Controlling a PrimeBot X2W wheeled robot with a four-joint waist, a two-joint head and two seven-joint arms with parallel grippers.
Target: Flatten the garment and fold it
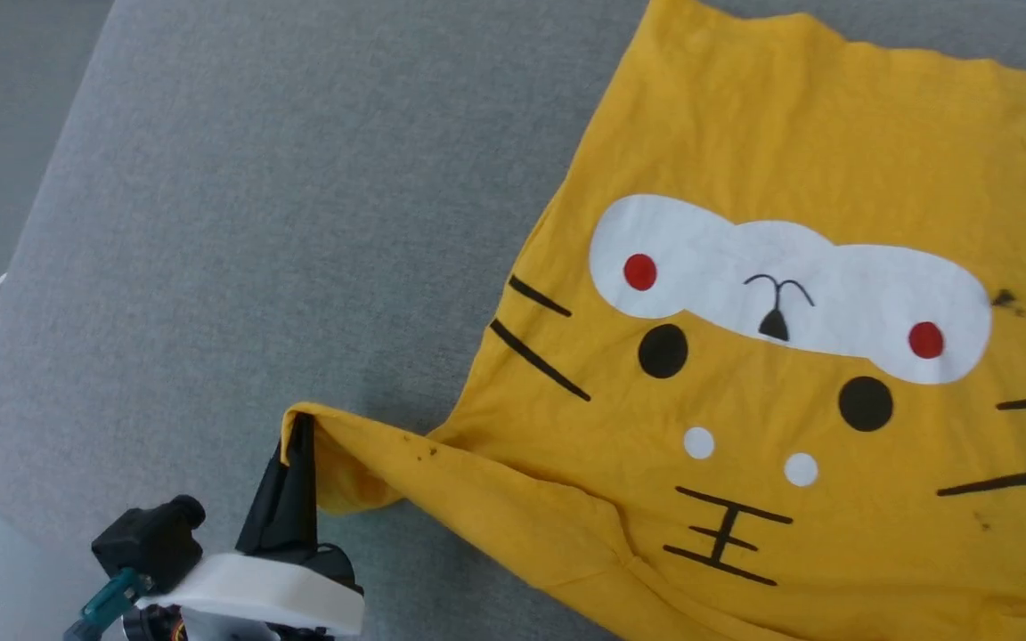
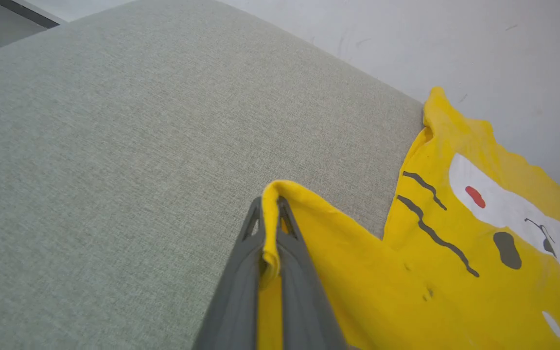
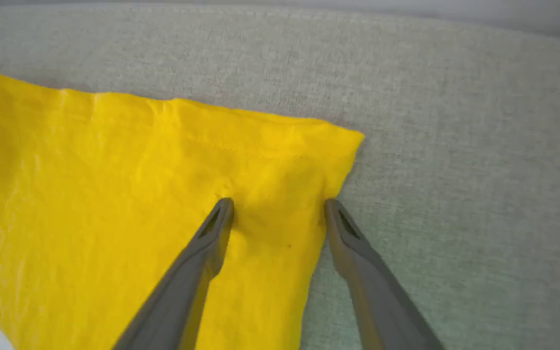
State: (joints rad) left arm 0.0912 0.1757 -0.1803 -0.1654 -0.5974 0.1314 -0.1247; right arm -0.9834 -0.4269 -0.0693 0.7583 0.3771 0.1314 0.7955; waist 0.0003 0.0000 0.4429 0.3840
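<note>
The left gripper (image 1: pixel 301 438) is pressed together, pinching a sleeve end of the shirt (image 1: pixel 771 151) and holding it raised just off the grey cushion (image 1: pixel 237 223). The shirt lies spread to its right, face print up. The right gripper (image 3: pixel 277 210) stands spread astride the shirt's corner, one tip over fabric, the other at its edge.

The garment (image 1: pixel 762 427) is bright yellow, printed with a wide white patch that holds two red dots and a small black nose mark. Below the patch are two black spots and two small white dots, with black lines at both sides and lower down. The cushion (image 1: pixel 299 205) is grey with a fine weave; the left gripper (image 1: pixel 301 427) has dark fingers on a white body, and the right gripper (image 3: pixel 277 206) has dark grey fingers.
</note>
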